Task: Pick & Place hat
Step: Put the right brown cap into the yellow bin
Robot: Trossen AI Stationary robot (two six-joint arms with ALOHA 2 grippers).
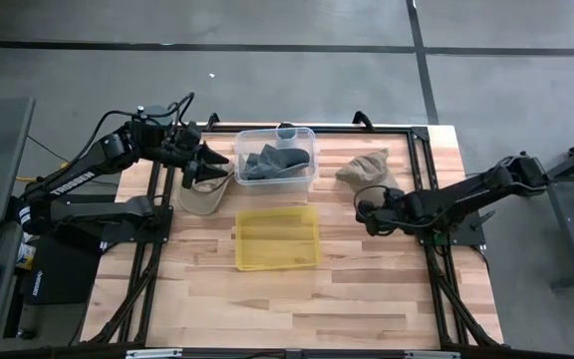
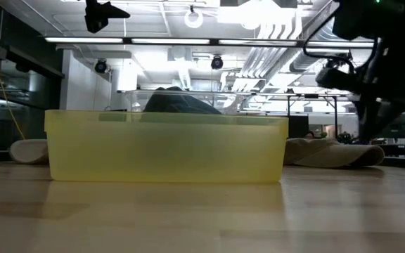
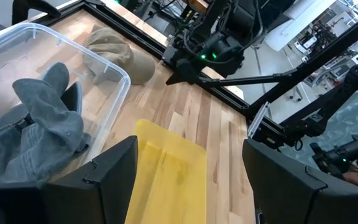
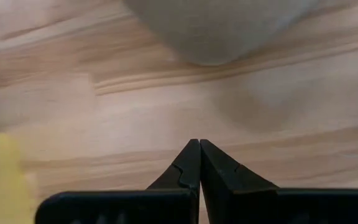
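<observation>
**Tan hat at the right rear of the table, right arm beside it**

The tan hat (image 1: 365,168) lies on the wooden table (image 1: 387,289), right of the clear bin (image 1: 310,135) holding grey hats (image 1: 274,162); its long axis appears to run diagonally toward the right rear corner, brim direction unclear. The right gripper (image 1: 363,215), fingers pressed together and empty, sits near it. Approaching clenched would likely shove the hat away. The left gripper (image 1: 223,160), spread wide, hovers over a second tan hat (image 1: 204,193). A yellow bin (image 1: 278,237) waits centrally.
</observation>
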